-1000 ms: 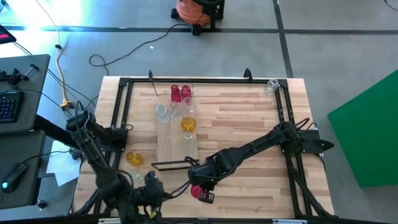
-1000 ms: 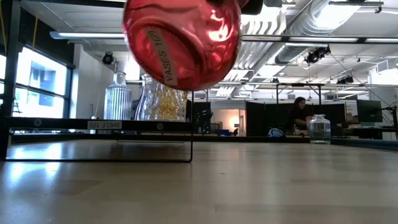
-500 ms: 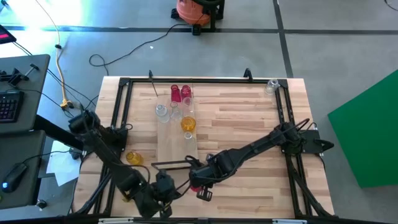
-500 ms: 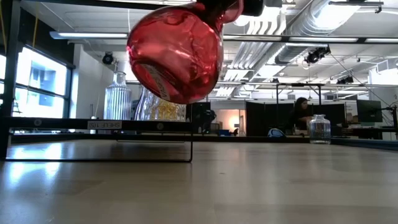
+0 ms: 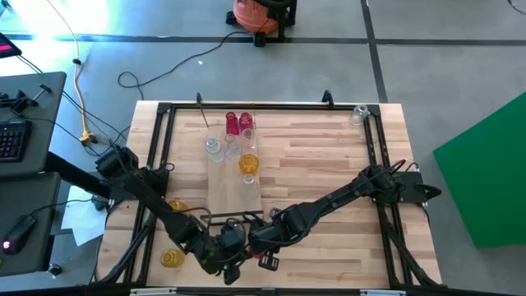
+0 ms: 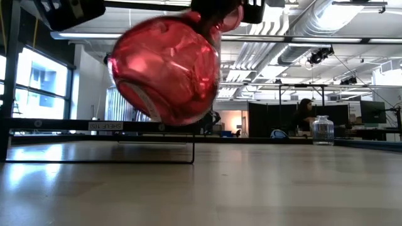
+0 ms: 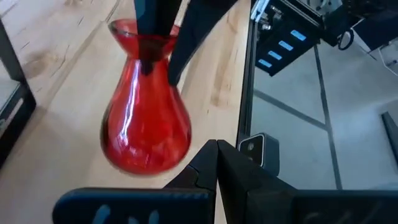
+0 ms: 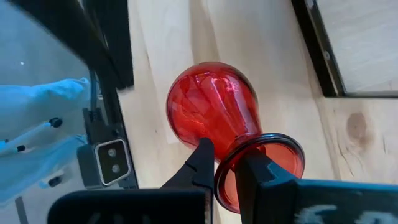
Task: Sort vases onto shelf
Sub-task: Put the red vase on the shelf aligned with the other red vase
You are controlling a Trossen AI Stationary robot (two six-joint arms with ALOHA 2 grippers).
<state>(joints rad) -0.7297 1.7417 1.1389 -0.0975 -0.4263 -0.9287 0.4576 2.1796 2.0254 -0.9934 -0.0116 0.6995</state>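
Note:
A red vase hangs tilted near the table's near edge, held by my right gripper, which is shut on its mouth. My left gripper is shut, with nothing between its fingers. It stands close beside the vase's belly on its left, and I see no touch. The shelf is a light board left of centre. It carries two red vases, clear ones and an amber one, all on their bases. My right gripper holds the red vase by the rim of its mouth. One finger reaches inside the mouth and the other lies outside the neck. The fingers slant down from the table's right. The vase hangs tilted below them, clear of the table.
Amber vases stand on the table at the near left and beside the shelf. A clear vase stands at the far right corner. The black frame runs round the table. The right half of the tabletop is bare wood.
My left gripper has swept along the near edge toward the table's right and sunk, coming up beside the red vase. It has stayed shut. The red vase has tipped further in my right gripper's hold, its base swinging, while that gripper has hardly moved.

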